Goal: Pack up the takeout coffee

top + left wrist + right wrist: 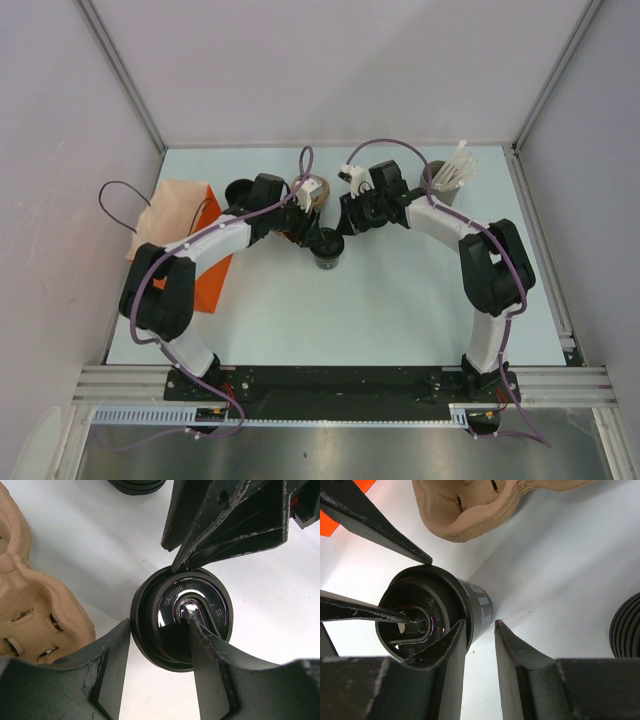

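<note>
Takeout coffee (327, 247) stood upright near the middle of the table (400, 300) in the top view, with the left gripper (303, 228) and the right gripper (352, 220) meeting over it from either side. The orange paper bag (178, 212) lay well apart at the left edge, and a cylinder of white sticks (447, 180) stood at the far right. From the left wrist, the lid of the takeout coffee, printed CAUTION HOT, faced the camera. The left gripper's fingers (112, 670) were spread apart, one against the outside of the rim and the other lying across the lid to its middle. A brown pulp carrier (35, 605) sat near on the left, and a ribbed black round thing (135, 485) showed at the top edge. From the right wrist, the right gripper's fingers (520, 665) were apart with bare table between them. The cup stood outside that gap, one fingertip touching its rim, with the carrier beyond it.
</note>
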Available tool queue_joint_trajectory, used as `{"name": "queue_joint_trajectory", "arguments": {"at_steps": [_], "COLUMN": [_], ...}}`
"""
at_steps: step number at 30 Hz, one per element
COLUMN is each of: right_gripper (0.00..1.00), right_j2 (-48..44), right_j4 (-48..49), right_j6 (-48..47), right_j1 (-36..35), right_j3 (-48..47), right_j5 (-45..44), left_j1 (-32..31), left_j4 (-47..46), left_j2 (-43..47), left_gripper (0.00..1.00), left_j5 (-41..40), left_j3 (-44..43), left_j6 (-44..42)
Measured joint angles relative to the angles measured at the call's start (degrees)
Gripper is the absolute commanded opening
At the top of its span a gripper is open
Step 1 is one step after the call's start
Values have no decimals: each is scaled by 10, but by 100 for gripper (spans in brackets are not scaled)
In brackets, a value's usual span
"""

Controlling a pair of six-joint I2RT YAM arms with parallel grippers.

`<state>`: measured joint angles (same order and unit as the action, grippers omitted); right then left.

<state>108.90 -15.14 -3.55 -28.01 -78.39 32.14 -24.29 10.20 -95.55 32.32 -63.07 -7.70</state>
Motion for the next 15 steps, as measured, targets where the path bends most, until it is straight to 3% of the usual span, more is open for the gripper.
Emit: {"name": "queue_joint_trajectory", "arguments": {"at_steps": [5, 15], "right_gripper": [36, 62], "right_j2": [-5, -7], "right_j4": [6, -30], "right_j6": [0, 1], "right_j1": [-2, 18], "right_j3": [6, -7], "right_j5": [-5, 6], "left_j1": [-3, -5], "left_j4": [-14, -19], "left_j2": [8, 10], "left_gripper": [54, 54], "left_j5": [-6, -6], "left_j3": [12, 16], "left_j6": [-3, -3]}}
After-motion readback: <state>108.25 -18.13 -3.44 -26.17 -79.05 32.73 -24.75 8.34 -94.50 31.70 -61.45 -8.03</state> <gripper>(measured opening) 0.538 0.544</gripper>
